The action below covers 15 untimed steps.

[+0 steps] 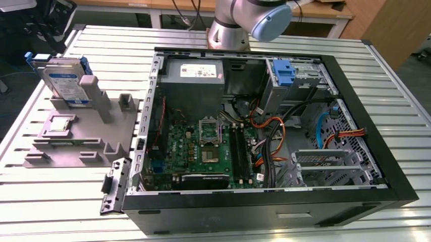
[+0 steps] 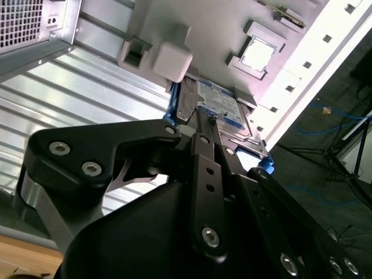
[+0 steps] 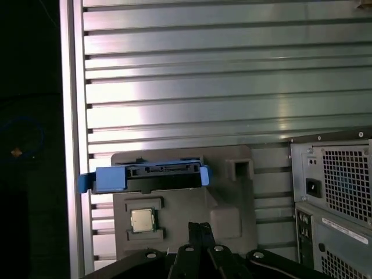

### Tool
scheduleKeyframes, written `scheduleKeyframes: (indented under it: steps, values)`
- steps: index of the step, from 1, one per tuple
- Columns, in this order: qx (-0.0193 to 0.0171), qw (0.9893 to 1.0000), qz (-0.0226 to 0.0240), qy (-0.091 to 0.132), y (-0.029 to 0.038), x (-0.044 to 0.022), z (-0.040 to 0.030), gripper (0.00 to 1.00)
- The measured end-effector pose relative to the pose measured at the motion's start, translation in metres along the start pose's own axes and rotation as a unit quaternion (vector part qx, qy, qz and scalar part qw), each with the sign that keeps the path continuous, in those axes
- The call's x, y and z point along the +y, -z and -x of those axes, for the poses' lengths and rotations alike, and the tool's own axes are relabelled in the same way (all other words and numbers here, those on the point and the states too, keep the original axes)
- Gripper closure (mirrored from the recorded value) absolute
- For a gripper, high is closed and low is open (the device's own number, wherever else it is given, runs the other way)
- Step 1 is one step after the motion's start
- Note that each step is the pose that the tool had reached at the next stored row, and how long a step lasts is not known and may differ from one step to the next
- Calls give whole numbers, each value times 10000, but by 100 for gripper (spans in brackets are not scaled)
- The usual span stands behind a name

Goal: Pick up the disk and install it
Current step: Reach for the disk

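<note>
the gripper (image 3: 199,228) hangs above the grey stand (image 1: 74,136), its two fingers pressed together with nothing between them, so nothing is lifted yet. just past its tips, and apart from it, the disk (image 3: 148,177) stands on edge in a slot of that stand, with a blue rail at each end. standing upright like that, it probably offers its narrow top edge for a pinch from above. a shallow pocket in the same stand holds a small square processor chip (image 3: 141,220) lying flat. farther off, toward the exterior view's right, the computer case (image 1: 269,206) lies on its side on the slatted metal surface (image 1: 384,65) with its panel off, so the inside faces up. it holds the green motherboard (image 1: 202,146), the power-supply box (image 1: 195,75), loose cables (image 1: 269,126), and, at the far corner, a bare blue bracket (image 1: 285,75) in a drive cage.
</note>
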<state>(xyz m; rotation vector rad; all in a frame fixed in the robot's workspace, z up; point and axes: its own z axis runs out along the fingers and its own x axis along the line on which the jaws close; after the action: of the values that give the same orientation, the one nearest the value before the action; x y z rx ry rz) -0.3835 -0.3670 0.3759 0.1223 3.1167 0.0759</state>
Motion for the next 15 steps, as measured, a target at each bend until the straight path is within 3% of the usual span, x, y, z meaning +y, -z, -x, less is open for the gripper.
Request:
scheduleKeyframes:
  steps: [11, 15]
  values:
    - [1, 10000, 0, 0, -61, 140, -416, 90]
    - [0, 10000, 1, 0, -90, 228, -503, 90]
